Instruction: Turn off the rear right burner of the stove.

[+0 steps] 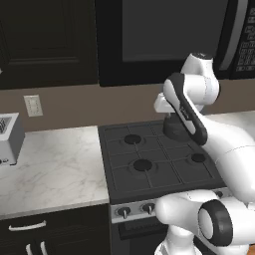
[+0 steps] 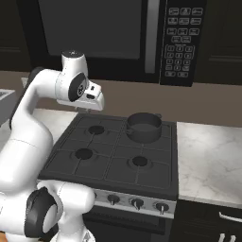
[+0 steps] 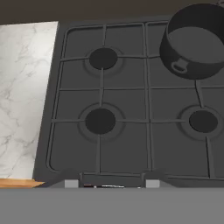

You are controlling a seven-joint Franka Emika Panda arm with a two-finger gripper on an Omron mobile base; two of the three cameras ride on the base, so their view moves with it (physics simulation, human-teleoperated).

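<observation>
While the tool point(image 2: 97, 100) hangs high over the stove point(image 2: 113, 156), finger spread impossible to tell, the knobs point(image 2: 137, 203) lie well below and nearer the base.

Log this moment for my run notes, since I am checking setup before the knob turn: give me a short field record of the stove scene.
stove: dark grey four-burner range, black grates
rear right burner: covered by the pot, burner head hidden
pot: dark grey, round, empty
bare burner caps: three, rear left, front left, front right
knobs: small round ones on silver front strip
claw: raised above the stove's left side, touching nothing; open or shut unclear
counter: white marble on both sides
microwave: black, above the stove
</observation>
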